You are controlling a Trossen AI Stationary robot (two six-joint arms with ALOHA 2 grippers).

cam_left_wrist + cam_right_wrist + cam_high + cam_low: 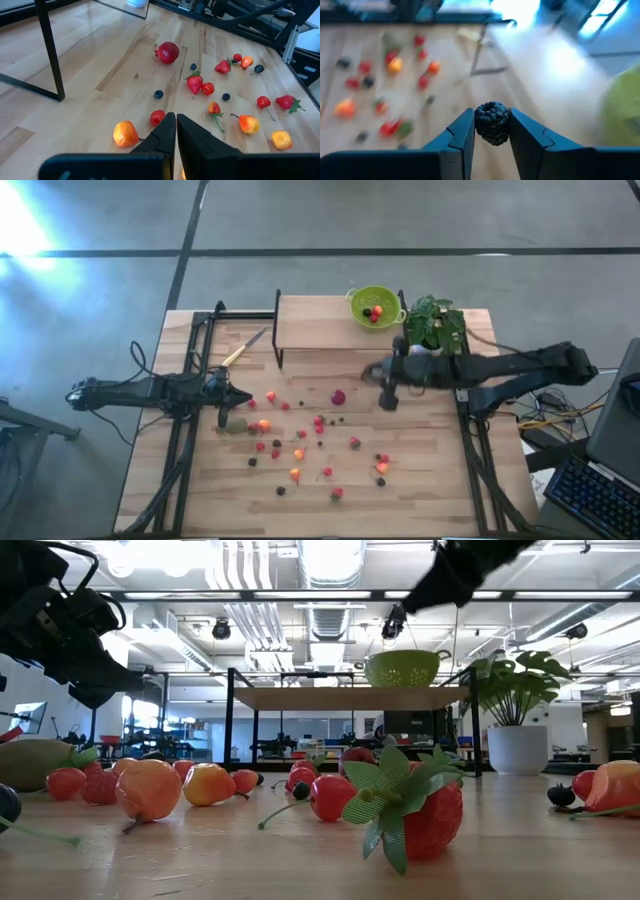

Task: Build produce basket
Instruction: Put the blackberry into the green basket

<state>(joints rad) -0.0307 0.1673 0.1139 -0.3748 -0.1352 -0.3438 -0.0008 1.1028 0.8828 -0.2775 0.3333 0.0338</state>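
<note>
The lime-green produce basket (pixel 375 307) stands on a raised wooden shelf (pixel 320 322) at the far side, with a few fruits inside. Produce (pixel 300 445) lies scattered over the table's middle, and a brownish-green oval fruit (pixel 237 423) lies at the left. My right gripper (pixel 372 374) hangs above the table just near of the shelf, shut on a dark blackberry (pixel 492 122). The basket shows as a green blur (pixel 625 100) in its wrist view. My left gripper (pixel 176 130) is shut and holds nothing, low at the table's left (pixel 228 398). My right gripper pinches the blackberry between its two fingers (pixel 465 135), one on each side of the berry (pixel 481 125). The fingers slant downward from the table's right. The berry is lifted clear, high above the table top.
A potted plant (pixel 435 325) stands right of the basket, close beside my right arm. A yellow-handled knife (pixel 243 350) lies at the far left. The shelf's black frame legs (pixel 277 330) stand on the table. A red pomegranate-like fruit (pixel 338 397) lies below my right gripper.
</note>
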